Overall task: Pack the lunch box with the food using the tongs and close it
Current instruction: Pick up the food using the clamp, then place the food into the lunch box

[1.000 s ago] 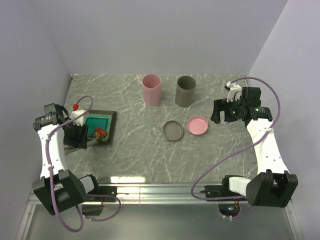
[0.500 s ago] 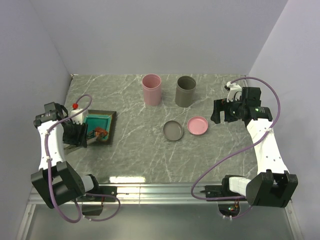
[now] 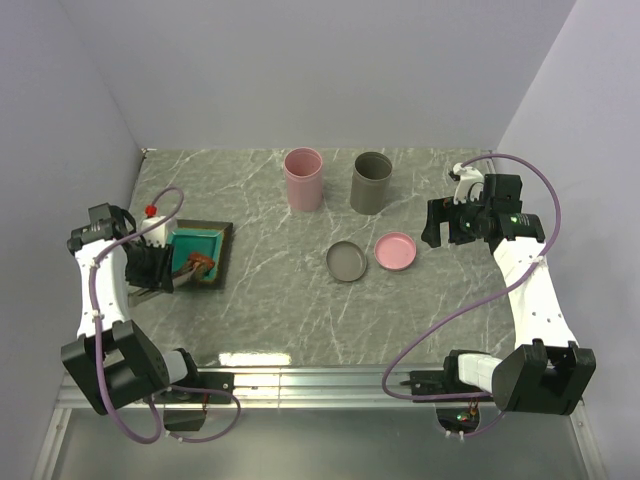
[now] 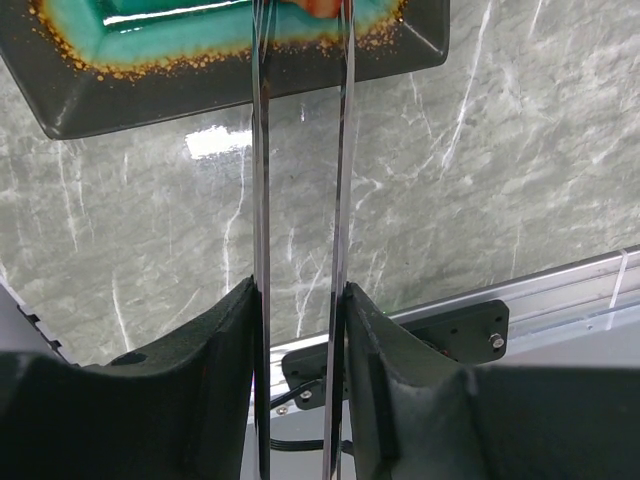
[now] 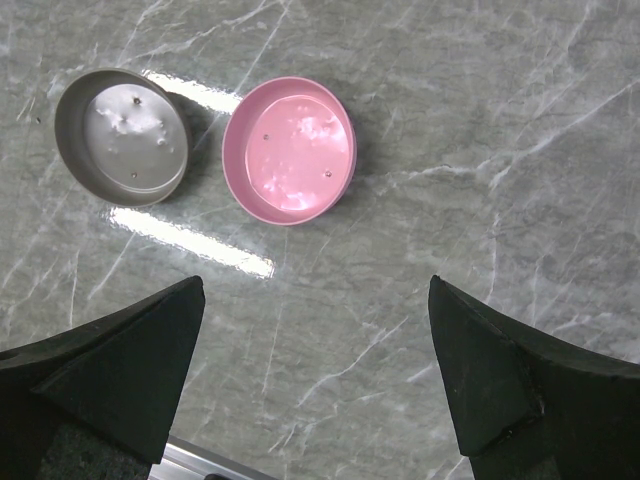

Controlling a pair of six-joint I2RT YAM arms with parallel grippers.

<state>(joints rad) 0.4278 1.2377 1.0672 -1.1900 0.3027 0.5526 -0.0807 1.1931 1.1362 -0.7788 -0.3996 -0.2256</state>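
table: It is grey stone with white lines. Everything sits on it so both arms can reach.

right gripper: It hangs over bare table to the right of the two lids. Its jaws are wide open and hold nothing. I think it waits there so it can put a lid on later.

left gripper: Its jaws are partly closed and press on the tongs from both sides. It points at the tray, because that is where the food is.

tray: It is teal with a dark rim and lies flat at the left side of the table, close to the left arm.

pink cup and grey cup: They stand up side by side at the back, with open tops. I think they are the lunch box, ready for food.

grey lid and pink lid: They lie side by side in front of the cups. They are off so the food can go in first.

tongs: Two thin metal arms stick out from the left gripper and reach over the tray rim.

food: An orange-brown piece sits on the tray at the tong tips. I cannot tell if the tips have pinched it yet.
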